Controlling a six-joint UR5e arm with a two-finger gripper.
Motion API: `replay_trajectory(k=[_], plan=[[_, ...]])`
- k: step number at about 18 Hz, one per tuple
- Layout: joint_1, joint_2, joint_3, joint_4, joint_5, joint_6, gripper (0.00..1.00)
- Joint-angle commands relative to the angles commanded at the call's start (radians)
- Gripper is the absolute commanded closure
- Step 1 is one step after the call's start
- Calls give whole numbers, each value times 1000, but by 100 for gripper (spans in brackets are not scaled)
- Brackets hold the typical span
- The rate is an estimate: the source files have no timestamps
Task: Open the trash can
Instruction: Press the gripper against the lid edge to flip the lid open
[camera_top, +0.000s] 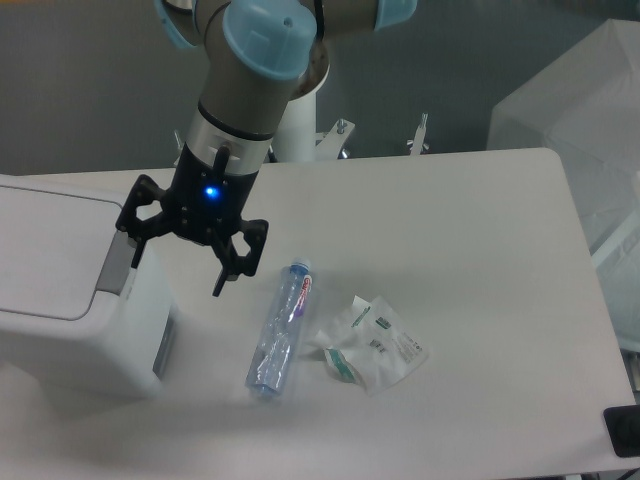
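Observation:
The white trash can (60, 290) stands at the table's left edge with its flat lid (50, 245) down. Its grey front latch (117, 268) faces right. My gripper (175, 272) hangs open just right of the can, with one fingertip in front of the latch and the other out over the table. Nothing is between the fingers. The arm reaches down from the top of the view, with a blue light on the wrist.
A clear plastic bottle (279, 330) lies on the table right of the gripper. A crumpled plastic wrapper (372, 342) lies beside it. A white covered object (575, 110) stands at the far right behind the table.

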Motion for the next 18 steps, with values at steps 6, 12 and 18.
replay_trajectory(k=[6,12,18], plan=[[-14,-11,-2,2,8,2,0],[-28,-18,-8,3,9,0,0],[-28,-21,-12,5,9,2,0]])
